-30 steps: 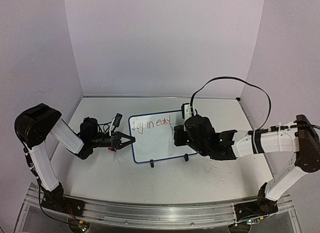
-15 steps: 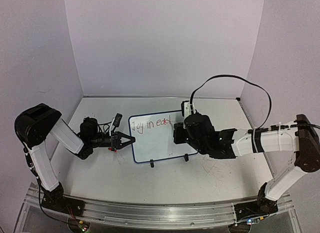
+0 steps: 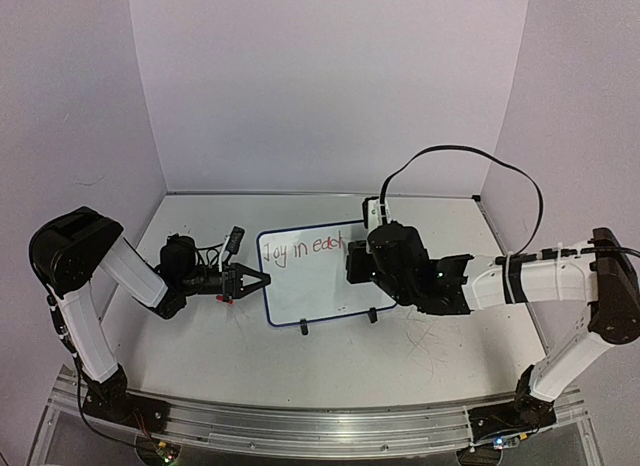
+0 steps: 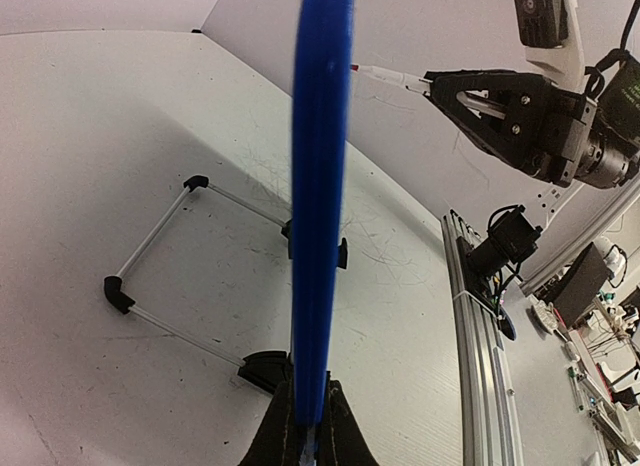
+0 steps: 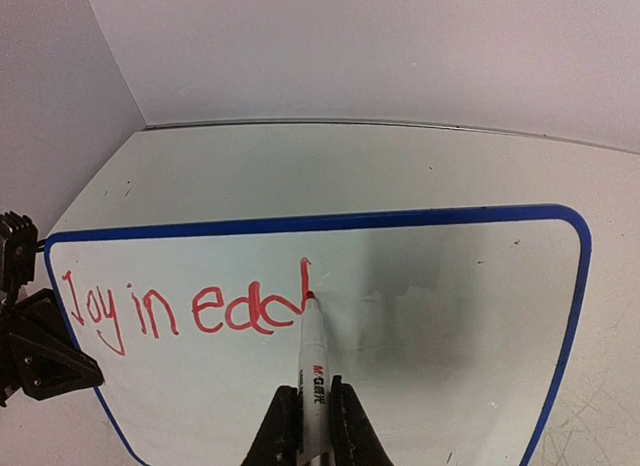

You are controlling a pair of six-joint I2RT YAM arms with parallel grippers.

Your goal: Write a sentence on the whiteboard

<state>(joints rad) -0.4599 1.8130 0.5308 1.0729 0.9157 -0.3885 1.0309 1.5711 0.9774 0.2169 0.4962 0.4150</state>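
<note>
- The sentence (image 5: pixel 185 308) is unfinished: thin red handwritten letters read "Joy in eac", followed by one tall stroke, all in a single line across the upper left of the whiteboard.
- The whiteboard (image 5: pixel 450 326) is a glossy white rectangle with rounded corners and a thin dark blue rim. It stands near the middle of the surface, between the two arms.
- A slim white marker (image 5: pixel 312 356) with red print on its barrel touches the board with its red tip, at the foot of the tall stroke.
- The right claw (image 5: pixel 310 401) is closed tightly around the marker's barrel, one black finger on each side.
- The left claw (image 4: pixel 311 411) is clamped on the board's blue left edge, which the left wrist view shows edge-on.
- Behind the board a thin wire stand (image 4: pixel 160 226) with black corner pieces lies on the surface. Two small black feet (image 3: pixel 304 329) show at the board's near edge.
- The surface (image 3: pixel 400 356) is flat, matte white and scuffed with fine grey scratches.
</note>
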